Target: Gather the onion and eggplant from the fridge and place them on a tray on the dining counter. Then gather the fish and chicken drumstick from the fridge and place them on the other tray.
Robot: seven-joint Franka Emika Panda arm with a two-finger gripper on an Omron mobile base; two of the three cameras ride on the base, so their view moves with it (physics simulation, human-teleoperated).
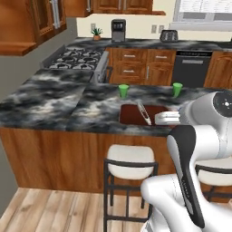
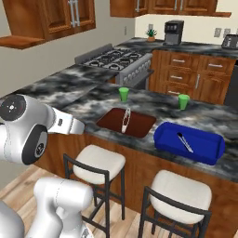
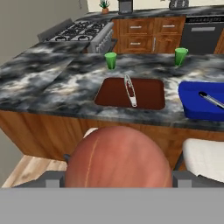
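Dining counter (image 3: 52, 83) — trays: 2 | cups: 2 | onion (image 3: 118, 157): 0

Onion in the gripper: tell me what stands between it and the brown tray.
Nothing visible blocks the way. The onion sits between the fingers, short of the counter edge. The brown tray lies ahead, holding only tongs; the green cups stand behind it.

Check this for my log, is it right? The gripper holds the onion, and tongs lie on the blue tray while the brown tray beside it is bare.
Not quite. The brown tray is not bare: tongs lie on it too, as the hand view shows. The rest stands: the gripper holds the onion, and tongs lie on the blue tray.
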